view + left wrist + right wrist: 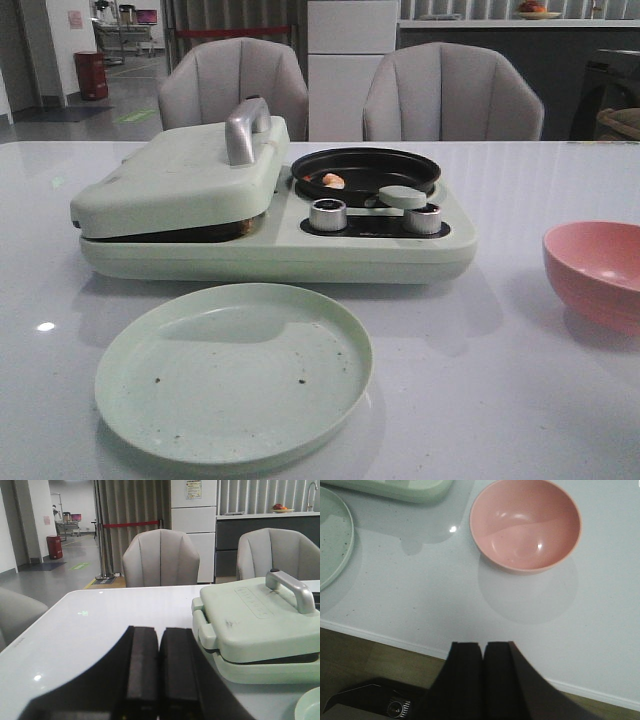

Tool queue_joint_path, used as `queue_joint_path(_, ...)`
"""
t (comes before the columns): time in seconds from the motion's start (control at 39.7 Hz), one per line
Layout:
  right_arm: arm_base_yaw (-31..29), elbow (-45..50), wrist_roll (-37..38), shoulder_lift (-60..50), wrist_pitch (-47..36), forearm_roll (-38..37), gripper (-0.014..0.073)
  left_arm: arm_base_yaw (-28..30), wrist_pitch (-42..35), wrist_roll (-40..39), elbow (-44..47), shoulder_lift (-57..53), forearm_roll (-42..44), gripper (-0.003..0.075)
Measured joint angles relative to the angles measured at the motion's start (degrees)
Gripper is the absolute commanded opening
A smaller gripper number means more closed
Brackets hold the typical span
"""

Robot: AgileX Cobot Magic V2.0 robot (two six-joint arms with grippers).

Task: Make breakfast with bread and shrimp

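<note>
Front view first, working across the table from its left side. The pale green breakfast maker [270, 215] sits in the middle; its left half is a sandwich press with the lid [180, 180] lowered, resting slightly ajar so that a dark gap shows along the front edge. Whether the bread lies inside cannot be told; no slice is visible anywhere. To the right of the lid's metal handle [245, 128], the small black pan [385, 170] holds the shrimp [333, 181], a little orange-and-white curl lying near the pan's left side. In front of the appliance a green plate [235, 370] lies bare except for a few dark crumbs. At the far right edge stands a pink bowl [595, 270], with nothing in it as the right wrist view shows.

The left gripper [159, 672] hangs beside the press with its two black fingers pressed together, gripping nothing. The right gripper [482, 672] hovers at the table's near edge, short of the bowl, fingers likewise together and carrying nothing.

My judgement: cooking looks under way, the shrimp in the pan and perhaps bread under the lid. Plating onto the green plate remains.
</note>
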Motion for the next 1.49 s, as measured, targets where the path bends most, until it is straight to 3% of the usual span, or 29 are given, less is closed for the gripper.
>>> queue_joint_path(1.21, -0.3, 0.7, -0.5, -1.4, -0.5, 0.0, 0.0046, 0.0, -0.4, 0.0, 0.0, 0.0, -0.2, 0.0099)
queue_joint_path(1.31, -1.7, 3.2, -0.7, -4.7, -4.9, 0.0, 0.0046, 0.0, -0.4, 0.0, 0.0, 0.0, -0.2, 0.0099)
queue_joint_path(1.49, -5.7, 12.9, -0.9, -14.2, -20.2, -0.1, 0.0046, 0.0, -0.4, 0.0, 0.0, 0.0, -0.2, 0.0099)
